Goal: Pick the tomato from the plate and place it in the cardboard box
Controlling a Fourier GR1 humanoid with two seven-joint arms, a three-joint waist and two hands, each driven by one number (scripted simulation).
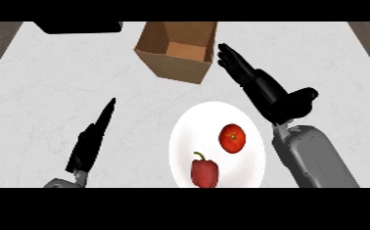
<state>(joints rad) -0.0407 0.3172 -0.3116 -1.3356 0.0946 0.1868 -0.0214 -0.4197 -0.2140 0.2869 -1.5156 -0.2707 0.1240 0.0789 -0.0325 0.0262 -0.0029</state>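
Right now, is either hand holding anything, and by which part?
Nothing is held. The right hand and left hand are both open, and the tomato lies untouched on the plate.

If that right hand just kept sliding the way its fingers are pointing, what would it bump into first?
Most likely the cardboard box. The right hand is open, its straight fingers aimed up-left, their tips by the box's right corner. Height is unclear from this view, so it could pass over the rim instead.

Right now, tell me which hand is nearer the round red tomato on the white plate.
Right hand, open just beyond the round red tomato; left hand is far off, past the plate's other side.
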